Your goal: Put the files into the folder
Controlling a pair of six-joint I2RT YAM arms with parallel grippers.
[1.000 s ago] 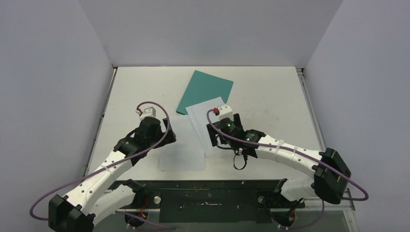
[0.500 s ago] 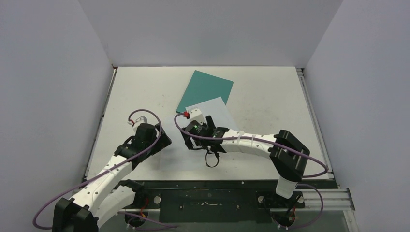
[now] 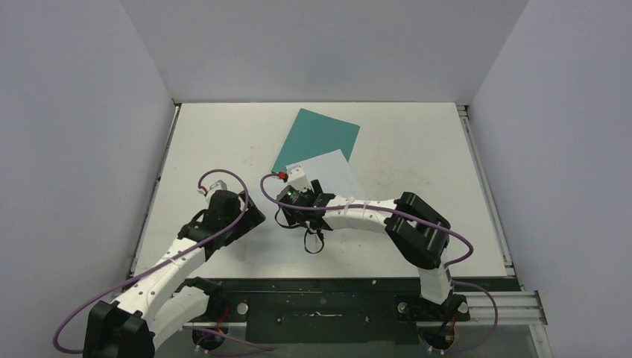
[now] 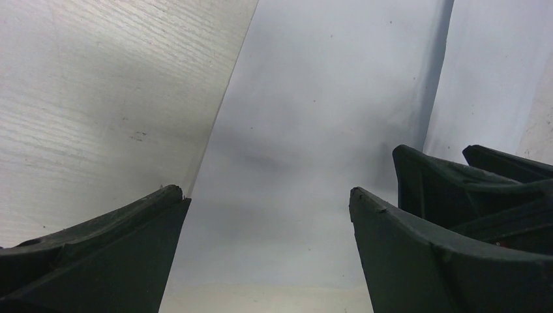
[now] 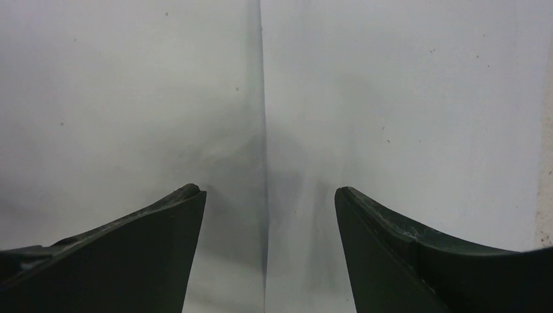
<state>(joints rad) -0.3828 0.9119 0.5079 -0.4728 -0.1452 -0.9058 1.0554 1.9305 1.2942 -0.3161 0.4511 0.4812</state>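
Note:
The teal folder (image 3: 317,134) lies closed and flat at the back middle of the table. One white file sheet (image 3: 332,170) overlaps its near edge. A second white sheet (image 3: 279,246) lies nearer, under both grippers. My left gripper (image 3: 250,218) is open and empty, low over this sheet (image 4: 306,130), with its left finger near the sheet's left edge. My right gripper (image 3: 292,207) is open and empty right beside it, over the seam where two sheets (image 5: 365,98) meet. The right gripper's dark fingers (image 4: 469,176) show in the left wrist view.
The white table (image 3: 417,149) is walled by grey panels at the back and both sides. A metal rail (image 3: 320,298) runs along the near edge by the arm bases. The right arm's elbow (image 3: 417,227) sticks out at the middle right.
The right arm has swung left, from over the sheet by the folder to beside the left gripper. The left gripper has moved down closer to the table. Both stay open.

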